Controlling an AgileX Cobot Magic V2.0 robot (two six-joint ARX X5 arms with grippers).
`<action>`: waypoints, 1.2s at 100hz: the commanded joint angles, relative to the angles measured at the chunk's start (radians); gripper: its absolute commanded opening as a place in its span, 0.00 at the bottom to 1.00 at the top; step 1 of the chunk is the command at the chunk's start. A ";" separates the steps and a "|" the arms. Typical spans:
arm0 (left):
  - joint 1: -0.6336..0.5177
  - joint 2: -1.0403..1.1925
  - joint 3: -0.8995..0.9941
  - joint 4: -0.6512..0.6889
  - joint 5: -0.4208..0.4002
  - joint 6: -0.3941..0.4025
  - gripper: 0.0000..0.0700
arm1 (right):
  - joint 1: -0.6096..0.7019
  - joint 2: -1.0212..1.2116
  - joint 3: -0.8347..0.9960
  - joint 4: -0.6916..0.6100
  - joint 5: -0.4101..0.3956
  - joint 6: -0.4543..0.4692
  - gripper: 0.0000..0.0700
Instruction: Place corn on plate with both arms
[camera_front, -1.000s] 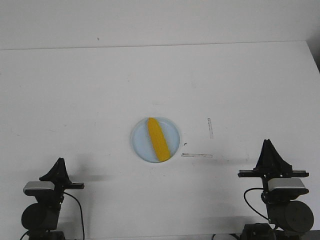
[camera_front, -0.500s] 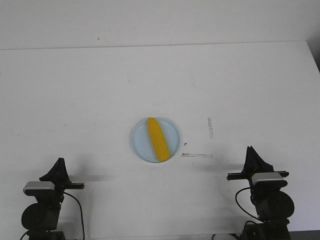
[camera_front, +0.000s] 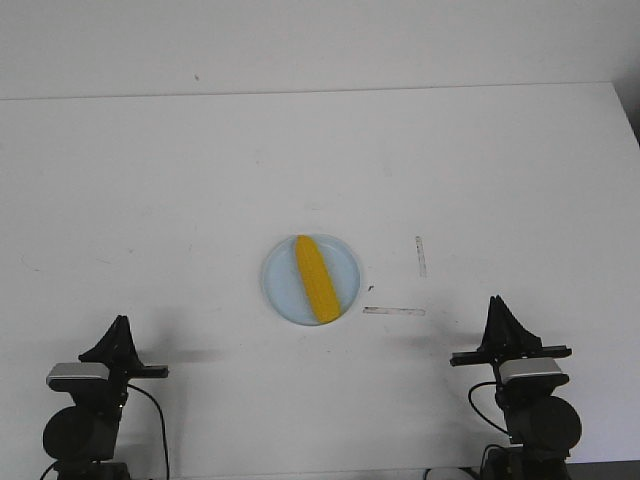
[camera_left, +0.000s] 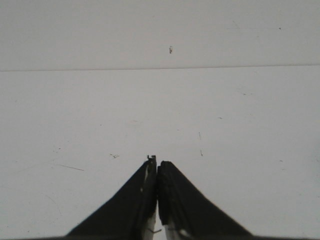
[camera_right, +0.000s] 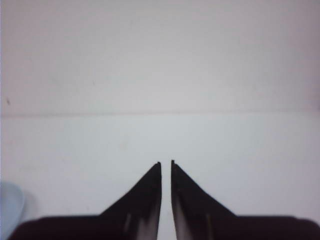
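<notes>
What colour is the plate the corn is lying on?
Pale light blue. The plate shows best in the front view, with the yellow corn on it.

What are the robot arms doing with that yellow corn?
Right now neither arm is touching it. The corn already lies on the plate in the middle of the table. The left gripper sits near the table's front edge, shut and holding nothing. The right gripper is also at the front edge, fingers nearly together with a thin gap, and empty. The job looks done.
</notes>
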 joint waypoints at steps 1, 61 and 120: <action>0.001 -0.002 -0.021 0.012 0.000 -0.004 0.00 | 0.001 0.000 -0.025 0.018 0.008 -0.003 0.05; 0.001 -0.002 -0.021 0.011 0.000 -0.004 0.00 | 0.001 0.000 -0.025 -0.019 -0.004 -0.002 0.01; 0.001 -0.002 -0.021 0.011 0.000 -0.004 0.00 | 0.001 0.000 -0.025 -0.005 0.007 -0.003 0.01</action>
